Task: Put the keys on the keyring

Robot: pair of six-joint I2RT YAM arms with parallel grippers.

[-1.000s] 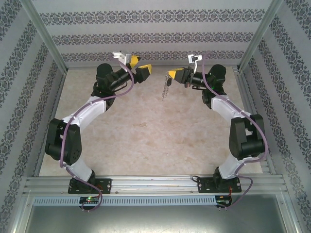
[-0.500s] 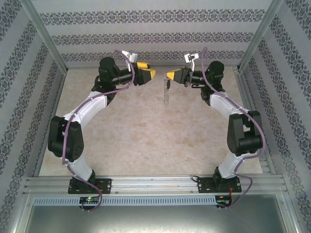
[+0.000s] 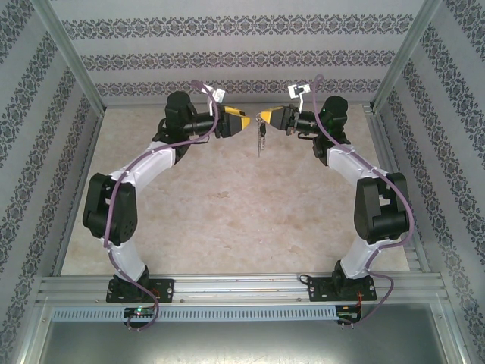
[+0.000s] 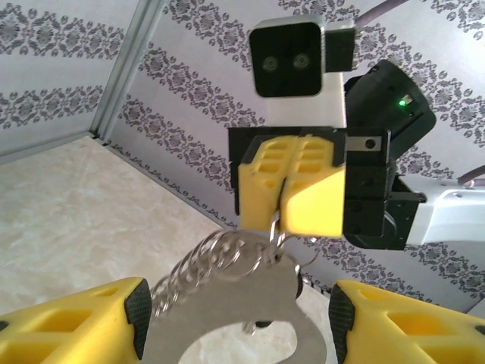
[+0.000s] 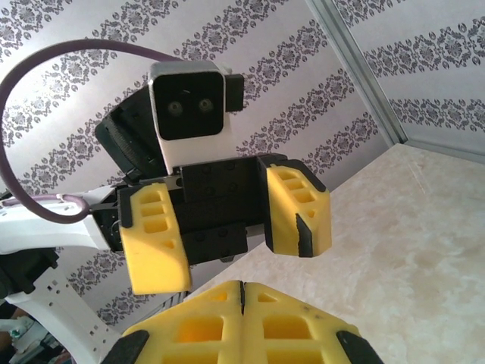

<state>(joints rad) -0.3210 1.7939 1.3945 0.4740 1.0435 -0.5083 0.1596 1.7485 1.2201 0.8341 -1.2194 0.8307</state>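
My right jaws clench the top of the keyring [image 4: 235,294]; it hangs just ahead of my parted left jaws.

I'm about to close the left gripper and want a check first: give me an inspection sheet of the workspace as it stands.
Surface: pale marbled table.
Job's things: keyring hangs in the air from the right gripper, with its chain strip to one side. A small dark piece behind it may be the key; cannot tell.
Clutter: nothing seen.
Grippers: right gripper is shut on the keyring's top. Left gripper is open, fingertips just short of the keyring, not yet closed on it.
Cables: purple cable loops off the left wrist, away from the keyring.
Surroundings: patterned walls and metal frame posts.
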